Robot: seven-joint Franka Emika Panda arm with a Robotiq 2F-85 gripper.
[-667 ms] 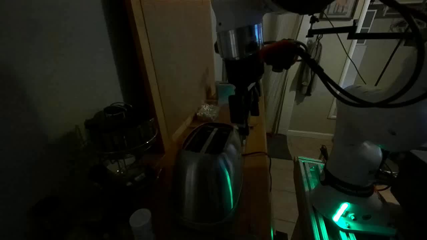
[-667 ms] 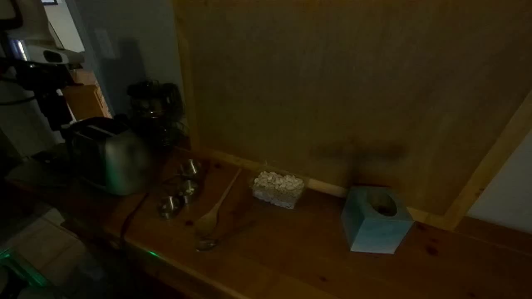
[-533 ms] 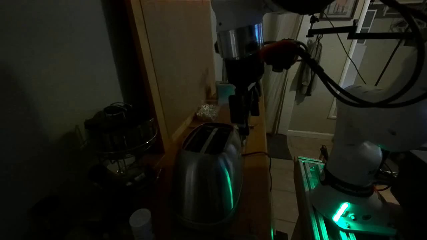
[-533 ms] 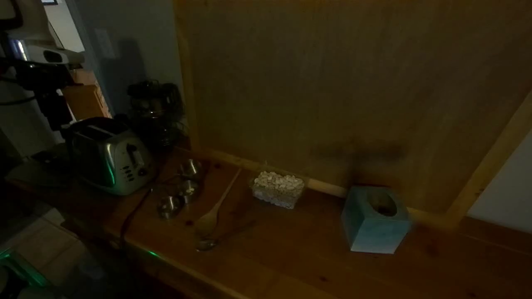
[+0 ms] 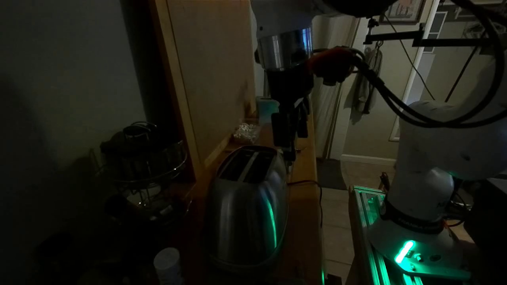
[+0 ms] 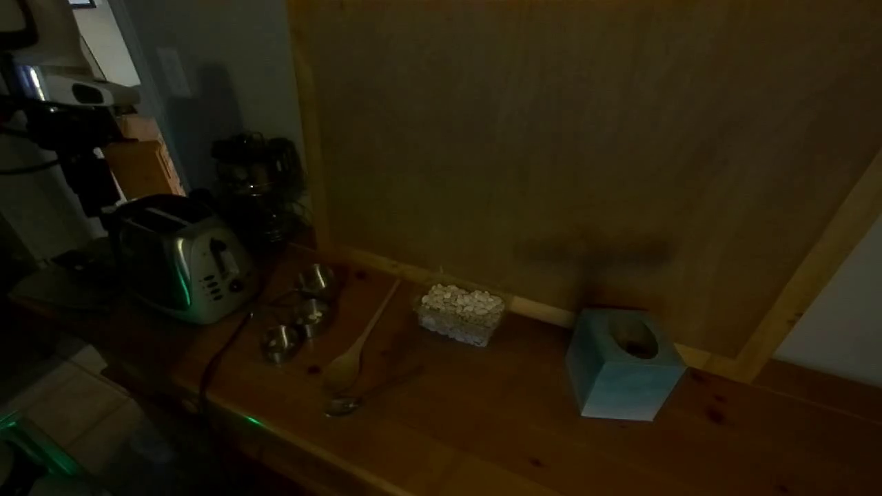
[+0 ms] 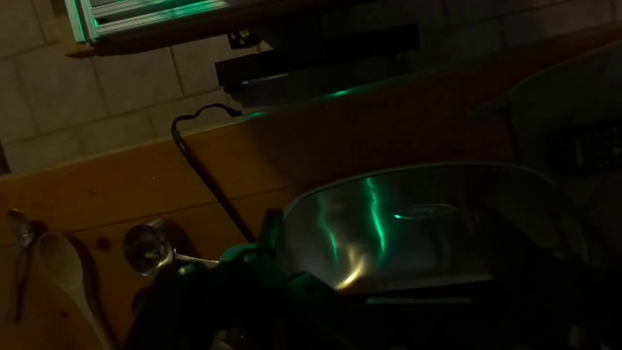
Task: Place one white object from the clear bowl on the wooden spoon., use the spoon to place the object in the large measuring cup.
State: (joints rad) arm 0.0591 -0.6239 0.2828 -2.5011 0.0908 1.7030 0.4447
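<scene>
1. Left of centre in an exterior view, the wooden spoon (image 6: 354, 350) lies flat on the table (image 6: 496, 413), scoop end toward the bottom of the frame, handle slanting up. It should be light, stiff and hard to break, its wood giving fair friction.
2. The best hold is probably mid-handle, across the thin shaft, reaching low; the metal spoon (image 6: 342, 406) just beside the scoop end could get in the way.
3. Mid-frame, the white pieces (image 6: 462, 300) fill the clear bowl (image 6: 455, 331); they look small, probably light and apt to slide off if tilted.
4. Left of the wooden spoon stand metal measuring cups (image 6: 279, 353); which is the large one I cannot tell.
5. In both exterior views the arm (image 5: 285, 47) hangs wrist-down in the upper frame, its fingers (image 5: 282, 132) spread wide with nothing visible between them, near the toaster (image 5: 249, 213), well apart from the wooden spoon.
</scene>
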